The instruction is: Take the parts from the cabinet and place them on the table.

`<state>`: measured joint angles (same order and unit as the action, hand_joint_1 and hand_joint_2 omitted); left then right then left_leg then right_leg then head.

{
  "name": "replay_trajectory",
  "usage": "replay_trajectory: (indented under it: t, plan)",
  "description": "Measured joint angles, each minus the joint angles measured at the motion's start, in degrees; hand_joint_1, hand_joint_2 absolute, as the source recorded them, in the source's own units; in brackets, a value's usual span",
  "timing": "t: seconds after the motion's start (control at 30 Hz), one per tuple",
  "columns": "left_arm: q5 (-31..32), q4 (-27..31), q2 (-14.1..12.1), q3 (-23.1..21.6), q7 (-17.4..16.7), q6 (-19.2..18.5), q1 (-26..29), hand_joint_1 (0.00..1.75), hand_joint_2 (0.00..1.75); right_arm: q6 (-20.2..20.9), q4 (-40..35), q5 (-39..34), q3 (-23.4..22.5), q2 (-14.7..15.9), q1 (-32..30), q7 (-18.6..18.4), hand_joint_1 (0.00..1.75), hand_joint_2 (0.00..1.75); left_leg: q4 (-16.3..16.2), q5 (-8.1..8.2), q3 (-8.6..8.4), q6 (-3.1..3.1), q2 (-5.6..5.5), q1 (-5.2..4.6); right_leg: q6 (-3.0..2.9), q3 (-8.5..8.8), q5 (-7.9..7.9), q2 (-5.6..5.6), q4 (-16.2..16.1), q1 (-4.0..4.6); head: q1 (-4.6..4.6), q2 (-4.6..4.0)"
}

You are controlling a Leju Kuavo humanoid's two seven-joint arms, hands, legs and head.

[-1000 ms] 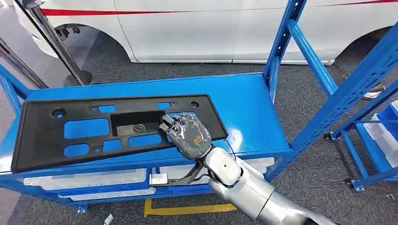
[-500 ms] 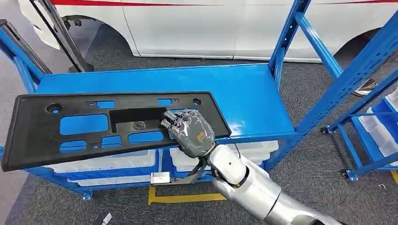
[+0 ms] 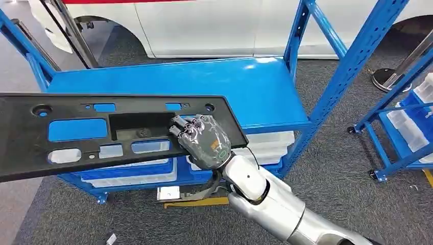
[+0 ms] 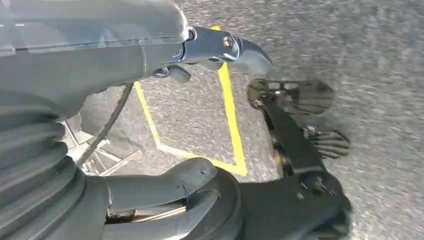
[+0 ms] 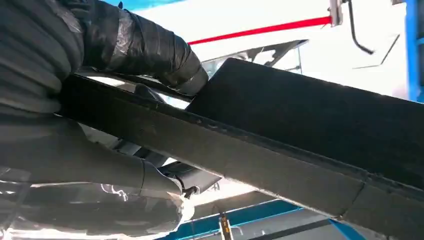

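The right hand (image 3: 204,140) has its fingers (image 5: 150,47) clamped on one end of the long black part (image 3: 92,135), holding it out past the blue shelf (image 3: 204,84). The part looks stiff, flat and light, but held near one end it may tip. The left hand (image 4: 160,200) hangs over the floor, and I cannot tell how its fingers are

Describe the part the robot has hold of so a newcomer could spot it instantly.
Start at the blue shelving rack in front of the white car. Over its front edge, the right hand holds a long flat black plastic panel by its near edge. Its rectangular cut-outs and small round holes set it apart from the white bins on the shelf below.
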<state>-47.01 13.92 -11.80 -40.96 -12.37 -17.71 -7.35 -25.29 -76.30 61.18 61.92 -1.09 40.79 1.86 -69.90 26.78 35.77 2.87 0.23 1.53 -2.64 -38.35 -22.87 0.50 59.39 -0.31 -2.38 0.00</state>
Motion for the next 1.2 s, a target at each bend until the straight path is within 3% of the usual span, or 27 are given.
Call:
replay_trajectory:
  t: [0.03,0.07,0.1,0.2,0.23,0.3,0.33,0.37,0.4,0.47,0.5,0.53,0.6,0.67,0.7,0.73,0.77,0.83,0.87,0.9,0.93,1.0,1.03,1.07,1.1,1.13,1.2]
  plan:
    - [-0.11,0.02,-0.24,-0.02,0.07,-0.20,-0.04,0.00,1.75,0.17,-0.11,0.00,0.00,-0.29,0.06,-0.02,1.75,1.75,4.74,0.30,-3.82,-0.03,-0.02,0.13,0.24,-0.67,0.45,-0.02,0.52,0.01,-0.02,0.00]
    - [-0.13,0.00,-0.50,0.00,0.13,-0.33,-0.16,0.00,1.75,0.37,-0.41,0.00,0.00,-0.61,0.08,-0.13,1.75,1.75,10.34,3.19,-7.84,-0.12,-0.13,-0.12,0.62,-1.27,0.72,-0.09,1.00,0.29,-0.02,0.00]
    - [-0.17,0.02,-0.79,0.00,0.24,-0.39,-0.10,0.00,1.75,0.43,-0.48,0.00,0.00,-0.80,0.16,-0.22,1.75,1.75,12.58,4.15,-8.71,-0.92,-0.43,-0.37,0.97,-1.36,1.10,-0.02,1.15,0.27,0.02,0.00]
    - [-0.17,0.00,-0.96,0.00,0.28,-0.50,0.11,0.00,1.75,0.50,-0.57,0.02,0.00,-1.09,0.24,-0.11,1.75,1.75,12.38,2.69,-7.35,-2.08,-0.39,-0.59,2.07,-1.36,3.05,-0.01,0.30,0.31,0.00,0.00]
    - [-0.17,0.00,-0.96,-0.02,0.31,-0.54,0.18,0.00,1.75,0.55,-0.59,0.02,0.00,-1.03,0.24,-0.13,1.75,1.75,12.56,1.88,-6.92,-2.64,0.03,0.05,2.34,-1.73,2.30,-0.16,0.71,0.12,0.04,0.00]
    - [-0.24,0.00,-1.09,-0.02,0.37,-0.72,0.15,0.00,1.75,0.63,-0.63,0.00,0.00,-1.03,0.30,-0.17,1.75,1.75,12.49,0.31,-5.24,-3.52,0.18,-0.15,2.54,-3.52,-5.09,-0.33,5.57,0.00,0.04,0.00]
    - [-0.33,0.00,-1.16,-0.02,0.55,-1.04,0.23,0.00,1.75,0.79,-0.63,0.00,0.00,-1.07,0.30,-0.22,1.75,1.75,12.43,-0.52,-4.16,-3.67,0.18,-0.23,2.69,-4.54,-8.77,-0.33,10.23,0.00,0.04,0.00]
    - [-0.42,0.00,-1.42,-0.02,0.66,-1.40,0.35,0.00,1.75,1.12,-0.61,0.00,0.02,-1.20,0.27,-0.26,1.75,1.75,12.39,-1.23,-3.20,-3.68,0.19,-0.30,2.79,-5.14,-10.74,-0.33,14.21,0.00,0.02,0.00]
    - [-0.46,0.00,-1.75,-0.02,0.70,-1.92,0.53,0.00,1.75,1.61,-0.59,0.00,0.04,-1.44,0.25,-0.48,1.75,1.75,12.28,-1.86,-2.19,-3.64,0.27,-0.34,2.83,-5.23,-10.88,-0.33,17.08,0.00,0.04,0.00]
    - [-0.81,-0.02,-2.75,-0.02,0.85,-2.89,1.03,0.00,1.75,2.41,-0.37,0.00,0.22,-2.38,0.27,-0.79,1.75,1.75,11.78,-3.13,-0.10,-3.39,0.34,-0.40,2.53,-2.52,-7.06,-0.34,16.64,0.01,0.04,0.00]
    - [-1.11,-0.07,-3.34,0.00,0.85,-3.28,1.24,0.00,1.75,2.86,-0.22,0.00,0.26,-3.16,0.28,-0.98,1.75,1.75,11.57,-3.62,0.86,-3.23,0.38,-0.41,2.21,0.18,-5.20,-0.34,13.67,0.03,0.04,0.00]
    - [-1.38,-0.20,-3.94,0.04,0.85,-3.50,1.39,0.00,1.75,3.21,0.11,0.00,0.31,-4.00,0.37,-1.20,1.75,1.75,11.31,-4.20,1.67,-3.03,0.36,-0.45,1.68,4.10,-4.72,-0.39,8.81,0.18,0.02,0.00]
    - [-1.70,-0.48,-5.17,0.11,1.01,-4.61,1.79,0.00,1.75,3.17,1.37,-0.02,0.57,-6.18,0.88,-1.09,1.75,1.75,11.09,-5.13,2.32,-2.38,0.36,-0.65,1.02,9.78,-8.72,-0.46,-0.41,0.53,0.00,0.00]
    - [-2.01,-0.79,-6.01,0.11,1.00,-4.87,2.14,0.00,1.75,3.06,2.69,-0.20,0.81,-7.45,1.31,-0.79,1.75,1.75,11.89,-6.50,2.37,-1.48,0.38,-0.43,0.80,9.06,-7.97,-0.47,-0.19,0.90,0.04,0.00]
    - [-2.14,-1.05,-6.38,0.11,1.00,-4.85,2.29,0.00,1.75,2.97,3.47,-0.24,0.98,-8.04,1.39,-0.66,1.75,1.75,12.27,-7.24,2.36,-1.00,0.30,-0.37,0.30,8.77,-7.24,-0.40,-0.45,0.93,0.04,0.00]
    - [-2.21,-1.20,-6.60,0.11,1.00,-4.87,2.52,0.00,1.75,2.89,4.19,-0.28,1.07,-8.35,1.41,-0.59,1.75,1.75,12.09,-6.78,2.64,-0.70,0.21,-0.01,-0.27,8.37,-6.20,-0.11,-1.15,0.41,0.02,0.00]
    - [-2.21,-1.29,-6.88,0.11,1.03,-4.85,2.80,0.00,1.75,2.75,4.79,-0.39,1.14,-8.78,1.43,-0.42,1.75,1.75,11.20,-4.58,3.24,-0.47,0.14,-0.02,-0.78,7.80,-5.51,0.15,-1.24,0.44,0.04,0.00]
    - [-2.18,-1.46,-7.28,0.11,1.07,-4.89,3.01,0.00,1.75,2.42,5.55,-0.59,1.29,-9.53,1.46,-0.18,1.75,1.75,4.25,3.32,5.12,0.03,0.12,0.04,-1.33,5.83,-3.89,0.11,-1.17,0.56,0.00,0.00]
    - [-2.19,-1.49,-7.50,0.11,1.20,-5.03,3.00,0.00,1.75,2.43,5.88,-0.68,1.33,-9.75,1.48,-0.17,1.75,1.75,0.03,5.82,5.93,0.31,0.13,0.05,-1.37,4.83,-3.14,0.11,-1.11,0.64,0.00,0.00]
    - [-2.06,-1.49,-7.71,0.11,1.37,-5.63,3.00,0.00,1.75,2.49,6.14,-0.70,1.38,-9.88,1.48,-0.17,1.75,1.75,-3.60,6.38,6.49,0.49,0.13,0.05,-1.29,3.77,-2.70,0.07,-1.06,0.68,0.00,0.00]
    - [-2.01,-1.49,-7.85,0.09,1.31,-6.47,3.01,0.00,1.75,2.67,6.36,-0.68,1.44,-9.99,1.47,-0.20,1.75,1.75,-6.07,4.22,6.37,0.65,0.14,0.07,-1.16,2.61,-1.98,0.11,-0.88,0.67,0.00,0.00]
    - [-1.92,-1.49,-8.26,0.07,0.54,-8.18,3.03,0.00,1.75,3.08,6.58,-0.57,1.57,-10.18,1.46,-0.28,1.75,1.75,-4.62,-1.86,3.62,0.85,0.14,0.25,-0.82,0.46,-0.73,0.19,-0.29,0.58,0.00,0.00]
    - [-1.66,-1.49,-8.67,0.00,0.46,-8.61,3.10,0.00,1.75,3.45,6.58,-0.48,1.66,-10.49,1.48,-0.41,1.75,1.75,-0.68,-2.63,0.35,0.99,0.46,0.34,-0.68,-0.46,-0.27,0.68,0.09,0.52,-0.02,0.00]
    - [-1.66,-1.49,-8.79,-0.02,0.48,-8.65,2.91,0.00,1.75,3.78,6.58,-0.37,1.71,-10.78,1.53,-0.59,1.75,1.75,4.61,-0.59,-3.63,1.03,1.56,0.35,-0.45,-0.90,0.06,0.75,0.59,0.68,-0.02,0.00]
    - [-1.70,-1.51,-9.25,-0.02,0.48,-8.24,2.55,0.00,1.75,3.89,6.58,-0.28,1.73,-11.08,1.62,-0.85,1.75,1.75,11.02,2.74,-7.86,0.81,2.19,-0.38,-0.14,-1.26,0.25,0.83,1.16,0.83,-0.02,0.00]
    - [-1.88,-1.53,-9.24,-0.02,0.48,-7.72,2.40,0.00,1.75,3.85,6.62,-0.18,1.77,-11.24,1.71,-0.88,1.75,1.75,12.76,4.17,-8.09,-0.49,2.08,-0.37,0.19,-1.29,0.46,1.16,1.29,1.02,0.00,0.00]
    - [-2.03,-1.53,-9.42,-0.02,0.54,-7.41,2.22,0.00,1.75,3.65,7.08,-0.07,1.92,-11.52,2.02,-0.63,1.75,1.75,12.50,3.45,-7.52,-1.54,1.23,-0.57,0.90,-1.10,1.43,2.08,0.76,0.85,0.00,0.00]
